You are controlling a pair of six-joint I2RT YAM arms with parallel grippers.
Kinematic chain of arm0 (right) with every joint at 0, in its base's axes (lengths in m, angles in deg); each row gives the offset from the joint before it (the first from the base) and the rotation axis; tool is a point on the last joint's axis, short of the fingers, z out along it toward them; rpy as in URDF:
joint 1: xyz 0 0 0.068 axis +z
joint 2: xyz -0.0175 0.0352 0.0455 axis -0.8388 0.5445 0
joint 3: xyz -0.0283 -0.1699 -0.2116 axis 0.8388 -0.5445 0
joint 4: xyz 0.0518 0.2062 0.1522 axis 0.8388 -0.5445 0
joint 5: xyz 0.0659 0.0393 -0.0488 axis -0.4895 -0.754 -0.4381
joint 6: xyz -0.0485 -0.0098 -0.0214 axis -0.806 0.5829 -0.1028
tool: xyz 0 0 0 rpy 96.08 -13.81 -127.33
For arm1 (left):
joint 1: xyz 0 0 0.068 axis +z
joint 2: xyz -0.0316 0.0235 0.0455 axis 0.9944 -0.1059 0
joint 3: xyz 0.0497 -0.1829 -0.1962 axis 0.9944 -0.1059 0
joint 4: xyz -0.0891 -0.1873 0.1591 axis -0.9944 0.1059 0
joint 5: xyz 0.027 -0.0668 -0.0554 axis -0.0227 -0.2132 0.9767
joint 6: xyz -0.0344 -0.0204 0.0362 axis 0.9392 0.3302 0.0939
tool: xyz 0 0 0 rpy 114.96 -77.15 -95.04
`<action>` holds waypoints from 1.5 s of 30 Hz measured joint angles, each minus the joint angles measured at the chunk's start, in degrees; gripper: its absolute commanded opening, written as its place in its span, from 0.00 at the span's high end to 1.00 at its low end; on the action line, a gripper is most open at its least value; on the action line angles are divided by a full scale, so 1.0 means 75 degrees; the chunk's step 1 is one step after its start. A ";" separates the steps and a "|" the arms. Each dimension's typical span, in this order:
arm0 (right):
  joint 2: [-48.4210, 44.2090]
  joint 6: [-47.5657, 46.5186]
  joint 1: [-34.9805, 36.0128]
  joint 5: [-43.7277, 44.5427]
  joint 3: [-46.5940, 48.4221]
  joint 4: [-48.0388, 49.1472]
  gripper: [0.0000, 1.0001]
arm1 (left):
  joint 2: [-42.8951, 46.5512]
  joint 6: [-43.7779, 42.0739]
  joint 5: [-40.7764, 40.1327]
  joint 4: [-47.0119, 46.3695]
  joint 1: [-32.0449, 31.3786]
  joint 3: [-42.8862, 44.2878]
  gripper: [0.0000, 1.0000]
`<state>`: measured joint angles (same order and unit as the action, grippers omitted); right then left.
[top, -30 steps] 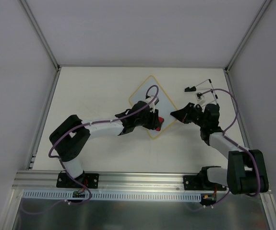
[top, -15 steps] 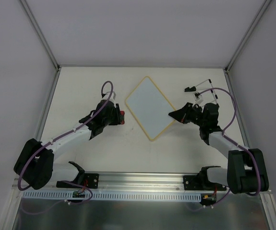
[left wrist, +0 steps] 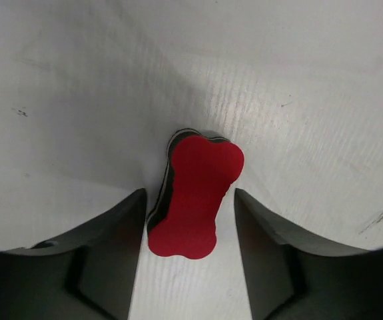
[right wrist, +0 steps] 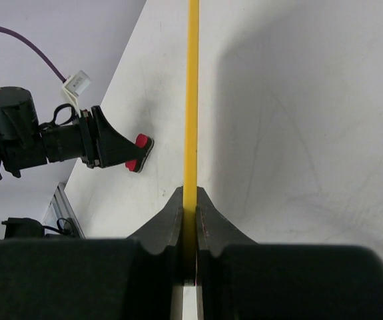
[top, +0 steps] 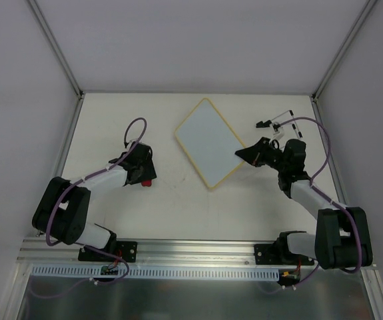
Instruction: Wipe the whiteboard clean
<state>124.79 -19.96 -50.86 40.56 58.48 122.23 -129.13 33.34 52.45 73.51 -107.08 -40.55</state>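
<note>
The whiteboard (top: 208, 141) is held up diagonally above mid-table, its pale surface blank inside a tan-yellow frame. My right gripper (top: 242, 154) is shut on its right corner; in the right wrist view the fingers (right wrist: 190, 212) pinch the yellow frame edge (right wrist: 192, 100). The red bone-shaped eraser (top: 148, 181) lies on the table left of the board. My left gripper (top: 144, 175) is open around it. In the left wrist view the eraser (left wrist: 194, 197) rests between the spread fingers of that gripper (left wrist: 190, 203). The eraser also shows in the right wrist view (right wrist: 138, 152).
Small black clips on thin white wires (top: 278, 123) lie at the back right, near my right arm. White walls and metal rails (top: 61, 153) enclose the table on three sides. My left arm reaches across the left half of the table.
My left arm swung off the board to the left with the eraser, and the eraser now lies on the table between open fingers. The board turned slightly; my right gripper kept its hold.
</note>
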 measured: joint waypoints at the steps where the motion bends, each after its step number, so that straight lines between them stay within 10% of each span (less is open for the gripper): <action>1: 0.0000 0.0006 -0.0041 0.0000 0.0058 0.0000 1.00 | -0.0131 0.0003 0.0009 0.0082 0.0003 0.0099 0.28; 5: -0.0020 0.0015 -0.0300 0.0009 0.0312 -0.0079 1.00 | -0.0256 -0.0009 0.0061 0.0399 0.0003 0.0443 0.01; 26: 0.0396 -0.1818 -0.5135 -0.1376 0.4301 -0.3497 1.00 | 0.4602 -0.2328 -0.0898 0.1574 0.0152 0.0702 0.01; 45: 0.1542 -0.3340 -0.5837 -0.1824 0.4590 -0.4794 1.00 | 0.5149 -0.3200 -0.2139 0.1536 0.0152 -0.0108 0.01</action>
<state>136.36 -45.01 -94.64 26.88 92.91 86.28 -90.51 9.34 36.41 85.02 -105.94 -41.36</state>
